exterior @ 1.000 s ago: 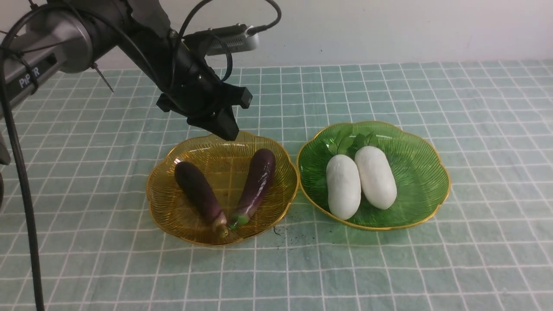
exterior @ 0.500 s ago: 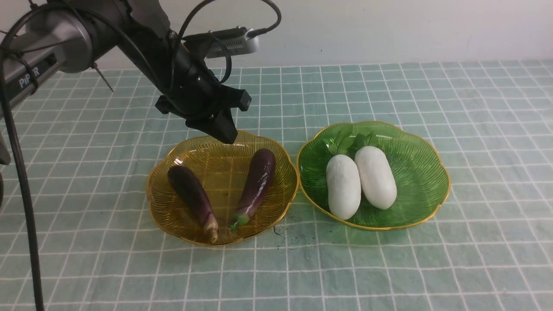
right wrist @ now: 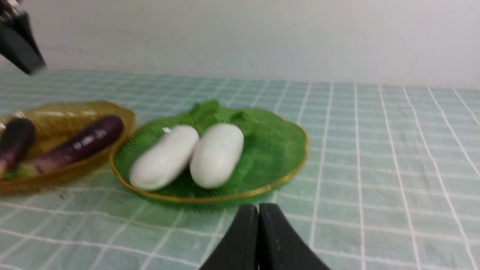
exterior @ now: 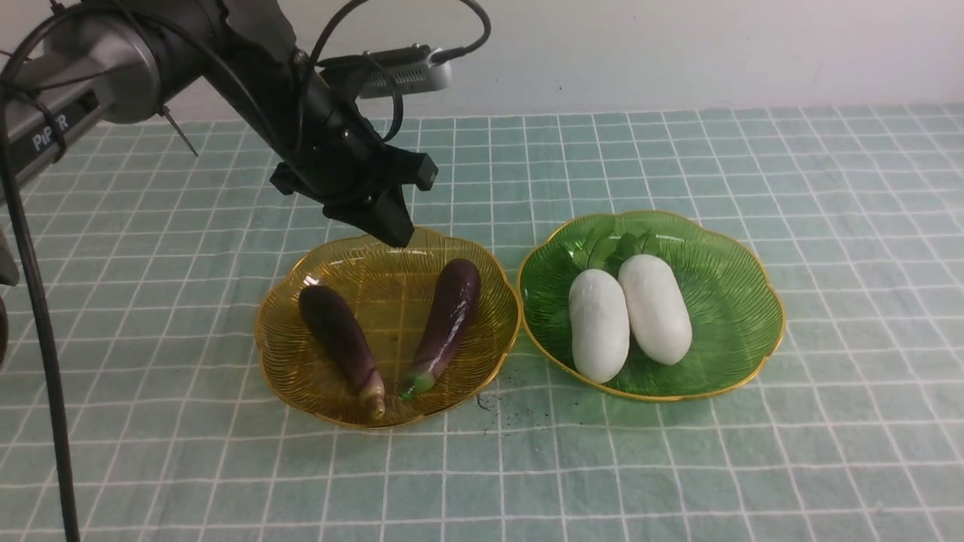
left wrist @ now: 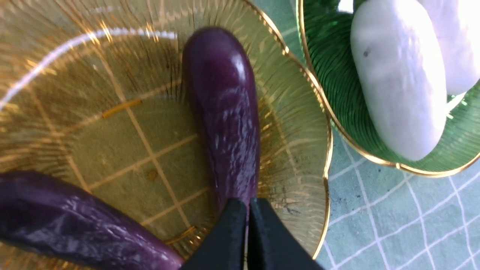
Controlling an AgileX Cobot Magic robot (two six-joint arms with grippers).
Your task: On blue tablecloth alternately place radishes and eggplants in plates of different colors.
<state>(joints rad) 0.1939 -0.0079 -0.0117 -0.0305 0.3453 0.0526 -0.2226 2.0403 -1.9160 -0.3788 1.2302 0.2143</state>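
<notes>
The left gripper (exterior: 399, 232) is closed, and it has hold of nothing. In the front view its fingertips point down toward the far side of the amber plate (exterior: 280, 369); I cannot tell how high they are over it. The right gripper (right wrist: 258, 210) is also closed, with its 2 fingers together, and it holds nothing. It shows only in its own wrist view.

Inside the amber plate lie 2 dark purple eggplants. The left eggplant (exterior: 337, 335) lies at a slant, and its pale stem end (exterior: 373, 399) is near the plate's near rim. The right eggplant (exterior: 448, 316) leans the other way, and its green stem end (exterior: 416, 385) comes close to the stem end of the first one. The thick ends are well apart, so the 2 eggplants make together a shape like the letter V (a little open at the bottom).

Just to the right, the green plate (exterior: 734, 316) stands with its gold rim against the rim of the amber plate. In it are 2 white radishes, side by side. The left radish (exterior: 599, 331) lies close to the plate's near left rim, and the right radish (exterior: 655, 309) is a little farther back. Their green leaves (exterior: 602, 245) point to the far side of the plate.

Both plates are on the blue tablecloth (exterior: 602, 482), which has thin white lines in squares. Behind the cloth is a pale wall (exterior: 678, 53).
</notes>
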